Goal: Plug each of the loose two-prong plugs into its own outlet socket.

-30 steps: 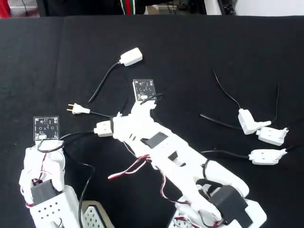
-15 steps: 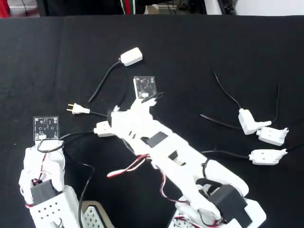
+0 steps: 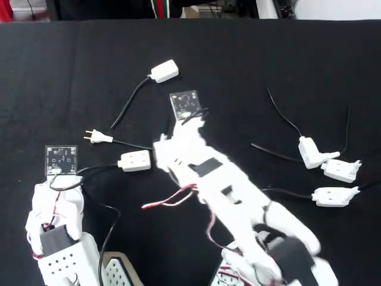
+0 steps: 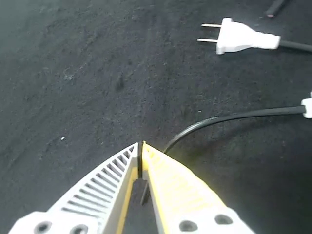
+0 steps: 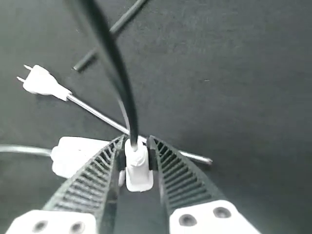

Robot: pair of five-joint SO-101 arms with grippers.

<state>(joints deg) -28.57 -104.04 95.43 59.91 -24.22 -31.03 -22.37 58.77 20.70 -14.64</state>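
My right gripper [image 5: 134, 140] is shut on a small white two-prong plug [image 5: 138, 174] whose black cord runs up out of its fingers. It hovers just beside a white outlet socket [image 5: 77, 154] [image 3: 134, 161] left of the table's middle; in the high view the right gripper [image 3: 160, 149] stands close to the socket's right end. A loose white plug [image 3: 99, 137] [image 4: 240, 39] [image 5: 43, 82] lies flat a little farther back on the left. My left gripper [image 4: 142, 145] at the front left is shut on nothing, above the socket's black cord [image 4: 234, 117].
Another white socket [image 3: 164, 71] with a cord lies at the back centre. Three white plug and socket pieces [image 3: 331, 170] with black cords are grouped at the right. A black cloth [image 3: 250, 65] covers the table. Red and white wires [image 3: 169, 201] hang from the right arm.
My right arm has swung right and back from the socket's end, taking the held plug with it. The socket has stayed in place. The left arm has barely moved.
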